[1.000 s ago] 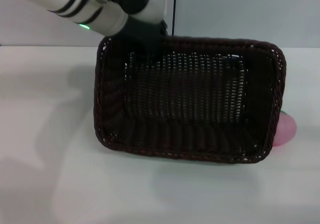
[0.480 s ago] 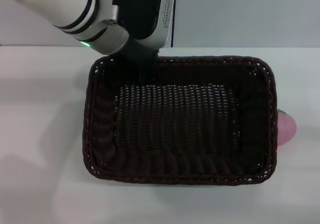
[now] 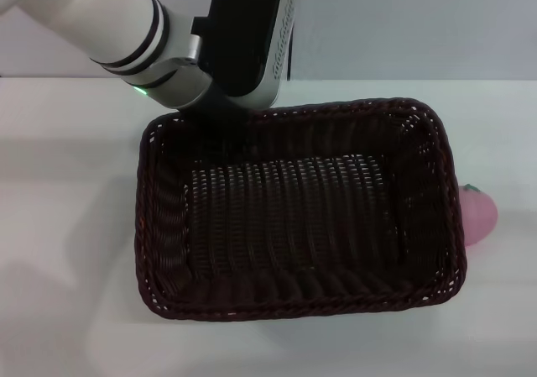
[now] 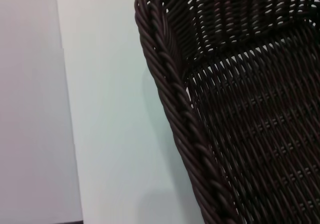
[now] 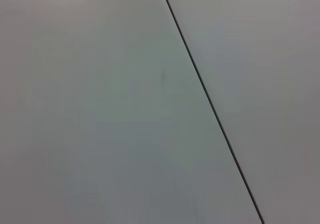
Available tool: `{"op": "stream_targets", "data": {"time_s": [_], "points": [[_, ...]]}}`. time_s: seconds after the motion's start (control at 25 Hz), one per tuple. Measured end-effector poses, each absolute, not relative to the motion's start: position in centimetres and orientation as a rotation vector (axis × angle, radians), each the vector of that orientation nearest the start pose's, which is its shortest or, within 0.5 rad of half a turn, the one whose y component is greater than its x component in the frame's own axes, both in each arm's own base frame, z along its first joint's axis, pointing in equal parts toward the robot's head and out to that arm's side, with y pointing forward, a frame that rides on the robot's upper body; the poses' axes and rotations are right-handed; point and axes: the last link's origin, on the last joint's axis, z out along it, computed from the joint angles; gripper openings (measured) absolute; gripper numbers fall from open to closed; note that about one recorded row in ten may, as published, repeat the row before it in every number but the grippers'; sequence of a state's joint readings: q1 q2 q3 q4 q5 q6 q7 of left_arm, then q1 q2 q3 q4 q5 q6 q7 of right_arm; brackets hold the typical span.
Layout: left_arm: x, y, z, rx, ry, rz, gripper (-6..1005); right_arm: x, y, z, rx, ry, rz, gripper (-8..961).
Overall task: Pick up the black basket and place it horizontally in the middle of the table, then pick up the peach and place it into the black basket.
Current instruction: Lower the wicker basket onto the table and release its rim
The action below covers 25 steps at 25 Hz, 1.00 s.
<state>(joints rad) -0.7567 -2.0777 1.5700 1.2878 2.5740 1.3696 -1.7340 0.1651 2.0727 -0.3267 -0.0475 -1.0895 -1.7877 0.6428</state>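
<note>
The black basket [image 3: 295, 308] lies lengthwise across the middle of the white table [image 3: 67, 226], open side up and empty. My left gripper [image 3: 228, 128] reaches down from the upper left and grips the basket's far rim near its left corner; its fingertips are lost against the dark weave. The left wrist view shows the braided rim [image 4: 170, 84] close up over the tabletop. The pink peach [image 3: 479, 216] rests on the table against the basket's right outer wall, partly hidden by the rim. My right gripper is out of view.
A pale wall [image 3: 403, 24] rises behind the table's far edge. White tabletop shows left of the basket and in front of it. The right wrist view shows only a plain pale surface crossed by a thin dark seam [image 5: 210, 104].
The basket, tilted up toward me a second ago, has come down nearly flat and shifted a little to the left with my left gripper. The peach has not moved.
</note>
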Motion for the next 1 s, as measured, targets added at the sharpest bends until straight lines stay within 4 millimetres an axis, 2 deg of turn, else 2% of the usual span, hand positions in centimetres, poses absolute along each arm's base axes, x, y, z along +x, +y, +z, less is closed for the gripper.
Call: {"op": "stream_targets", "data": {"time_s": [0.72, 1.0], "points": [[-12.0, 37.9, -5.0, -2.728, 0.642, 0.671, 185, 36.4, 20.7, 5.7, -1.332, 0.535, 1.152, 771], [-11.9, 37.9, -5.0, -2.72, 0.582, 0.655, 286, 36.4, 20.8, 5.7, -1.332, 0.536, 1.152, 770]]}}
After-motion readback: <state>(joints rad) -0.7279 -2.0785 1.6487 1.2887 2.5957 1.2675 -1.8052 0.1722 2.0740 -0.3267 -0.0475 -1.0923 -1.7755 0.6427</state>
